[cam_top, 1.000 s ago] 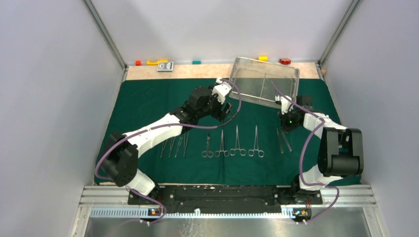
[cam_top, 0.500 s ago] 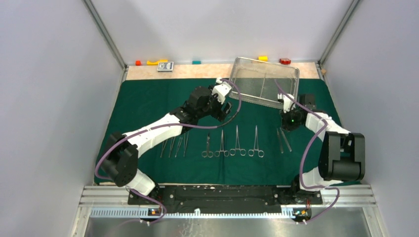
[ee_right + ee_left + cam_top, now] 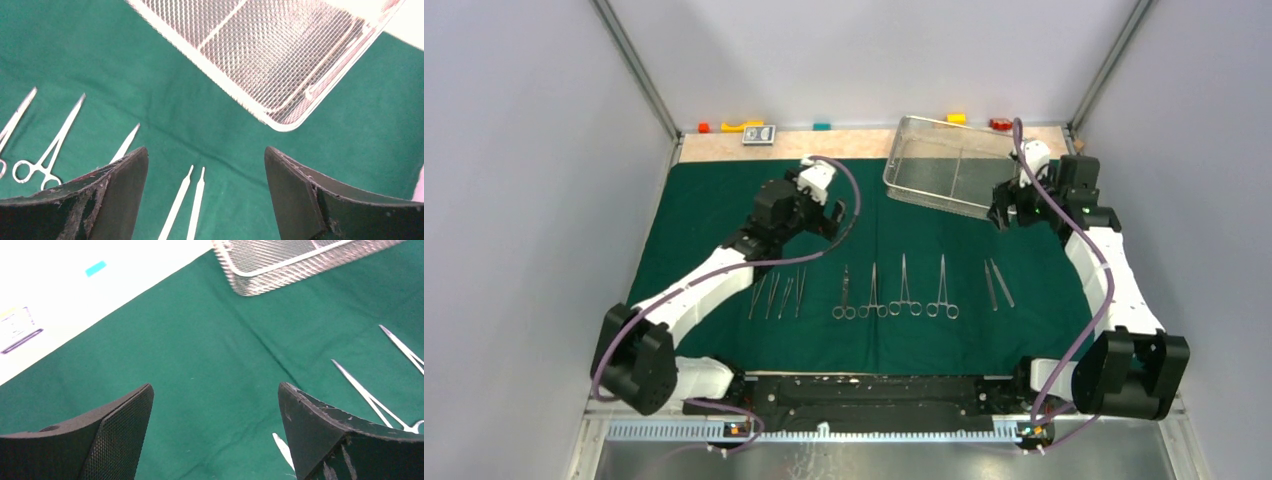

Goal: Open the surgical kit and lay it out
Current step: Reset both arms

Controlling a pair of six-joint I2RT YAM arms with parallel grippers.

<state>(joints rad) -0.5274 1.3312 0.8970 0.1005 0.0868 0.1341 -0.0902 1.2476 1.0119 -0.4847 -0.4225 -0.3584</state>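
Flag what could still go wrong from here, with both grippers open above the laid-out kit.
1. The right gripper hangs open close to the near corner of the wire-mesh tray, which sits askew; a low pull-back could nudge it.
2. The slim scalpel handles lie in front of that gripper, so a sweep might knock them out of line.
3. The left gripper hovers over the green cloth; dragging could wrinkle it.

The large dark green cloth (image 3: 724,210) lay spread over the table. On its far right part sat the silver rectangular wire-mesh tray (image 3: 944,160), back edge past the cloth. Across the near half ran one row: slim steel tweezers (image 3: 776,297) left, four steel ring-handled clamps (image 3: 904,285) centre, two steel scalpel handles right. Small coloured blocks (image 3: 742,126) lined the far edge behind.
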